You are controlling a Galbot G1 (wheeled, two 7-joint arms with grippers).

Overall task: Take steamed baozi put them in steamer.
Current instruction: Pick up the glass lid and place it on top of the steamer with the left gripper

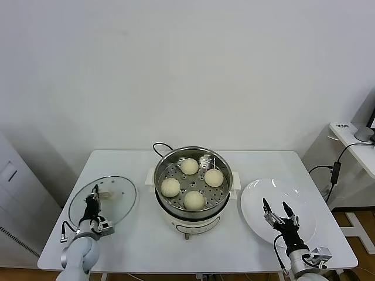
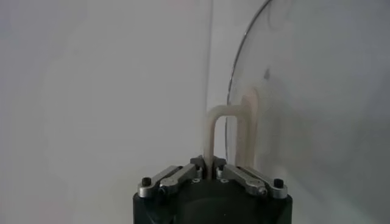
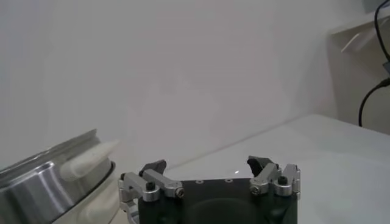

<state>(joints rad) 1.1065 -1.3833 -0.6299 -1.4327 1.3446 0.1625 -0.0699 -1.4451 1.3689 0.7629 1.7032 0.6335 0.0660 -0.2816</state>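
Several cream-white steamed baozi (image 1: 189,166) lie inside the shiny steamer (image 1: 222,167) at the table's middle, resting on its perforated floor. My left gripper (image 1: 94,196) is at the left of the table, over the round glass lid (image 1: 120,196). In the left wrist view that gripper (image 2: 210,169) is shut on the lid's cream handle (image 2: 210,131), which runs up between its jaws. My right gripper (image 1: 276,206) hovers open over the white plate (image 1: 258,199) on the right; its jaws (image 3: 209,163) hold nothing. The steamer's wall (image 3: 42,182) shows beside it.
A black cord (image 1: 159,146) leaves the steamer's back. The steamer sits on a white base (image 1: 190,225). A second white table (image 1: 357,146) with cables stands off to the right. The plate carries nothing.
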